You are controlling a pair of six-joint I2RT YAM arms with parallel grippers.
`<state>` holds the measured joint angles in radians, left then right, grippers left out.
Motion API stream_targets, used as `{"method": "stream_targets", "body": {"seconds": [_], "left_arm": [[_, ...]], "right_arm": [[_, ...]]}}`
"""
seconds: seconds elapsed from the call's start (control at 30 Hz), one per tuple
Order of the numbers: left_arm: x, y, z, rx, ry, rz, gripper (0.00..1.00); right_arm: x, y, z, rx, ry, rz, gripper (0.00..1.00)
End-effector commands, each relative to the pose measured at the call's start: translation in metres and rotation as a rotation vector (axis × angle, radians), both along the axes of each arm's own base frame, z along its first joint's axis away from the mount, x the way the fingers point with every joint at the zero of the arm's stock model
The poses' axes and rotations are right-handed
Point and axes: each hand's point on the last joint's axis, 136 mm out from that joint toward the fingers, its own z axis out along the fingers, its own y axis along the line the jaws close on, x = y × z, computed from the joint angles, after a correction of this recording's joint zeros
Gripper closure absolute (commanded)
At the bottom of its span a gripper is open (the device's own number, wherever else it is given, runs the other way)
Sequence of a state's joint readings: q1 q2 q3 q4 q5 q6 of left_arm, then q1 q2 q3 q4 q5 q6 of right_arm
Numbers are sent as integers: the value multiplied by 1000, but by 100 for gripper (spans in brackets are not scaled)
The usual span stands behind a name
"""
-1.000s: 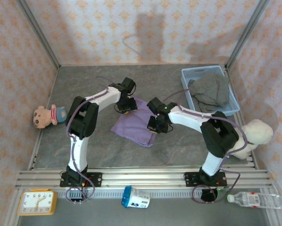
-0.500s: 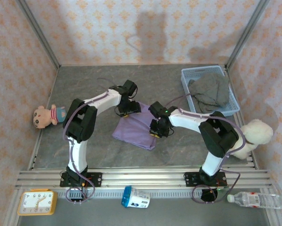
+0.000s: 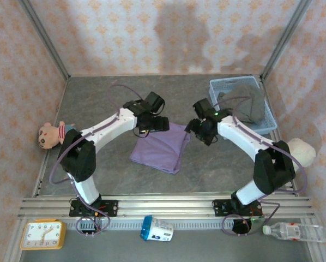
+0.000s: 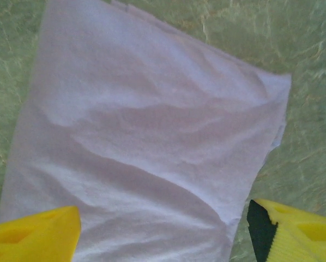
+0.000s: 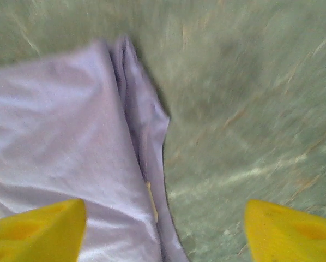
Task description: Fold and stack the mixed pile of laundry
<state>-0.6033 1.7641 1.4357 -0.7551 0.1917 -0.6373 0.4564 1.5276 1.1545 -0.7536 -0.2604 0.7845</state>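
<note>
The lilac shirt lies folded flat in the middle of the table, and it also spreads under the left wrist camera. My left gripper hovers over its far edge, open, yellow fingers wide apart with nothing between them. My right gripper hangs open just off the shirt's far right corner, above the folded edge and bare table. The grey-brown trousers lie bunched in the light blue basket at the back right.
A small plush doll lies by the left wall and a white plush toy by the right wall. A yellow clock, a blue-white cup and a water bottle lie in front of the rail.
Both grippers have opened and let go of the shirt. The right gripper rose and moved back and to the right; the left shifted slightly less. The shirt settled flat.
</note>
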Motion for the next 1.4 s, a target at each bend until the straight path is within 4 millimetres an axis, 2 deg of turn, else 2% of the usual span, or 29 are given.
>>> {"method": "stream_targets", "body": {"seconds": [0.0, 0.03, 0.2, 0.37, 0.5, 0.67, 0.93, 1.07, 1.2, 1.37], "left_arm": [[-18, 6, -27, 137, 33, 22, 17], [-22, 5, -35, 161, 46, 24, 17], [-32, 0, -65, 244, 86, 57, 16], [-34, -3, -108, 293, 162, 108, 16], [-28, 7, -123, 375, 175, 131, 16], [-13, 40, -125, 479, 209, 134, 16], [47, 116, -108, 494, 247, 170, 16], [79, 153, -100, 466, 259, 170, 16], [107, 194, -93, 424, 270, 201, 16], [138, 247, -85, 346, 253, 292, 16]], "right_arm": [[17, -32, 30, -71, -62, -42, 8], [24, -38, 35, -72, -71, -50, 0], [50, -57, 54, -42, -65, -48, 0], [74, -76, 68, -35, -106, -41, 0], [88, -92, 76, -10, -144, -75, 0], [95, -112, 73, -4, -161, -133, 0], [110, -156, 52, -35, -124, -256, 0], [122, -180, 33, -58, -87, -364, 0], [145, -190, 15, -74, -77, -428, 0], [170, -195, -18, -55, -39, -544, 0]]}}
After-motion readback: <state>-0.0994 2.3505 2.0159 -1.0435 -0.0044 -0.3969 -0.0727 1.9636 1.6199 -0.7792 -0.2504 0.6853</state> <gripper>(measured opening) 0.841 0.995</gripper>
